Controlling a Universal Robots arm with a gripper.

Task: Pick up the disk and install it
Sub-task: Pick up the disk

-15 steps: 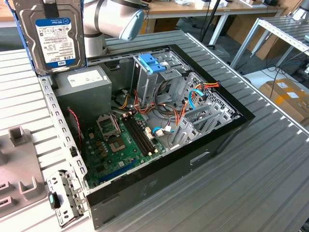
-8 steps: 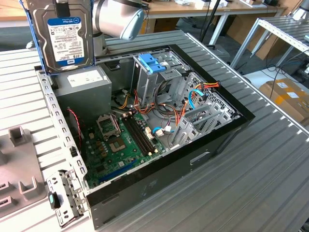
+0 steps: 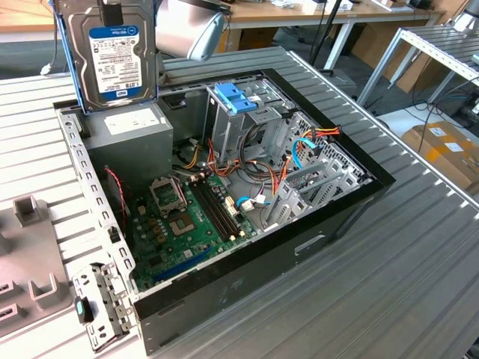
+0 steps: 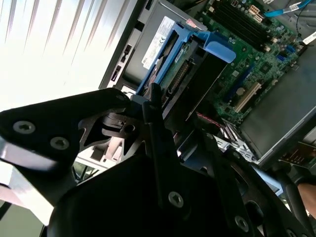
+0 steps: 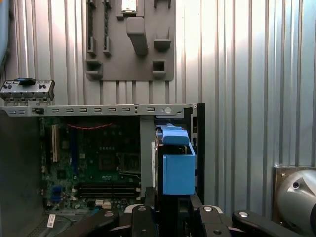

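The disk [image 3: 112,56], a grey hard drive with a white and blue label and light-blue rails along its sides, hangs upright above the back corner of the open computer case [image 3: 247,288] at the exterior view's left, over the grey power supply [image 3: 135,133]. My gripper [image 3: 112,9] is shut on its upper end. In both wrist views the black fingers [image 4: 158,138] clamp the drive edge-on, with its blue carrier [image 5: 177,168] pointing down toward the case. The tall metal drive cage [image 3: 247,123], topped by a blue bracket [image 3: 235,97], stands inside the case at the back.
The green motherboard [image 3: 179,224] fills the case floor, and red, orange and blue cables [image 3: 299,149] run beside the cage. A grey fixture plate [image 3: 30,254] and a loose metal panel [image 3: 101,307] lie on the ribbed table at the exterior view's left.
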